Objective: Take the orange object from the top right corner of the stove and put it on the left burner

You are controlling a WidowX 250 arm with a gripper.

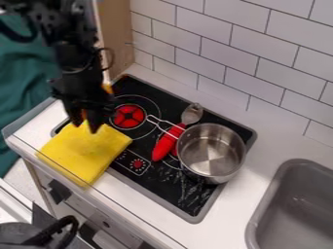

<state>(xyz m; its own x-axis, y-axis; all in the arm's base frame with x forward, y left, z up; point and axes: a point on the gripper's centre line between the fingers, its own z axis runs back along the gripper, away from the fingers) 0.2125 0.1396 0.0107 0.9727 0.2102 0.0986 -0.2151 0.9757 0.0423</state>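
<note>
- Though the hand (86, 124) partly hides it, orange object (107, 89) shows by stove's (156, 182) upper-left corner
- probably light, softness unclear; pinch mid-body
- hand by yellow cloth (84, 146), grip can't tell

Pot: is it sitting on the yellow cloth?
No, the pot stands on the right part of the stove, apart from the yellow cloth.

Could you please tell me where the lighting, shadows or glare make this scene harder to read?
Camera view: bright highlights inside the steel pot; pale streaks on the black stove top below it, glare or smears, I cannot tell; the pincer so dark that its details merge.
</note>
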